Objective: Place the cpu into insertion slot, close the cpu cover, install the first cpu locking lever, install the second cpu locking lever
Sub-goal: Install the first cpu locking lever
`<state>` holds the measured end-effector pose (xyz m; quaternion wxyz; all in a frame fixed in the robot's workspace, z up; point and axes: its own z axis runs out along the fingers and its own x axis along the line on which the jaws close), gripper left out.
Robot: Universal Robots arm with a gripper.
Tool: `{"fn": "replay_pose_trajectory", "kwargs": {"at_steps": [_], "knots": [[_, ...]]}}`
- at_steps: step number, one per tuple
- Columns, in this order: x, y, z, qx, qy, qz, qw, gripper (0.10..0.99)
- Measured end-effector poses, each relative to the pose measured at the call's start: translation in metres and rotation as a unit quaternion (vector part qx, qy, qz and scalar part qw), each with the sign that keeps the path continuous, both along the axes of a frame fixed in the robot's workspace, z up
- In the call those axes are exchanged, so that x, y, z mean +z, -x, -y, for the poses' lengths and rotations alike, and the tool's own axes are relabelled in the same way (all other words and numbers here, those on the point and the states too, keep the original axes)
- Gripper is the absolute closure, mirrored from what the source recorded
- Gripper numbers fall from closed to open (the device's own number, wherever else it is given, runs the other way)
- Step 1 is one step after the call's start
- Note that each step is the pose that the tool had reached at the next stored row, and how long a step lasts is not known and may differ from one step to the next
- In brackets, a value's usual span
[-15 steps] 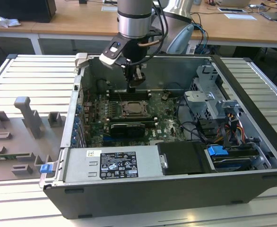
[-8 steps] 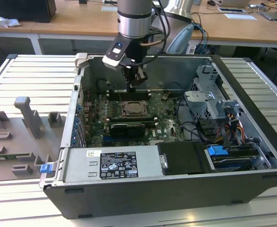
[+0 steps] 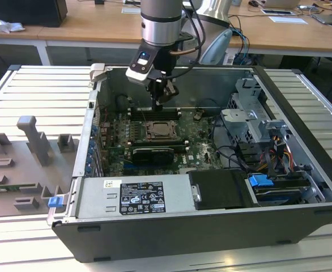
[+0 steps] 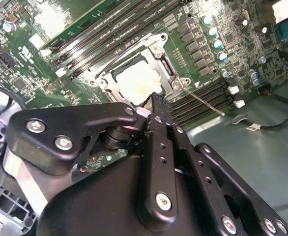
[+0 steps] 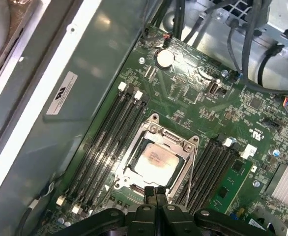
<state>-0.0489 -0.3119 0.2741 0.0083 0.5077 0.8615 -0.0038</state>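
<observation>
The cpu (image 5: 155,158) sits in the insertion slot (image 3: 157,131), with the cpu cover (image 5: 182,156) flat around it. The pincer (image 5: 156,190) hangs close above, clenched on nothing.

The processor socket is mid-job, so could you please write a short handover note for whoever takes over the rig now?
Gripper: jaws shut, holding nothing, poised at the edge of the socket; I cannot tell whether it touches.
Chip: seated in the socket.
Cover: down over the chip.
Levers: one lever is swung out from the socket, not latched; I cannot tell the other's state.
Done: chip placed, cover closed.
Left: locking the levers.
</observation>
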Motion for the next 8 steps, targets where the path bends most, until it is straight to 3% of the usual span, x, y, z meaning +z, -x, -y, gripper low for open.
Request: {"fn": "replay_pose_trajectory", "kwargs": {"at_steps": [4,8], "knots": [[0.0000,0.0000,0.0000,0.039,0.0000,0.0000,0.9993,0.980],[0.0000,0.0000,0.0000,0.081,0.0000,0.0000,0.9967,0.980]]}}
